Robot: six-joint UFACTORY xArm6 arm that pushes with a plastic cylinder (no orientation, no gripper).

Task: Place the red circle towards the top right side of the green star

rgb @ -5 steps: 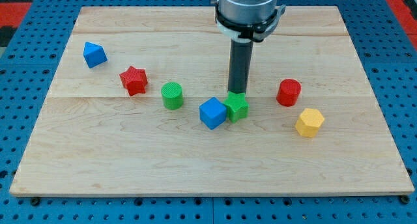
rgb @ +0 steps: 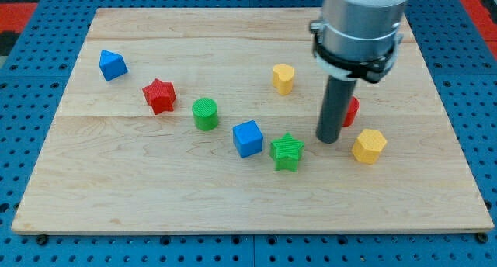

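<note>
The green star [rgb: 286, 151] lies a little below the board's middle. The red circle [rgb: 352, 111] stands to its upper right and is mostly hidden behind my rod; only its right edge shows. My tip [rgb: 328, 139] rests on the board just left of and below the red circle, and to the right of and slightly above the green star, with a small gap to the star.
A blue cube [rgb: 248, 138] sits just left of the green star. A yellow hexagon [rgb: 369, 146] lies right of my tip. A yellow block [rgb: 283, 78], a green cylinder [rgb: 205, 113], a red star [rgb: 159, 95] and a blue block [rgb: 112, 64] lie further off.
My tip has moved right, from just above the green star to beside the red circle. The green star has shifted down and slightly right, the blue cube slightly left. The yellow block is now uncovered.
</note>
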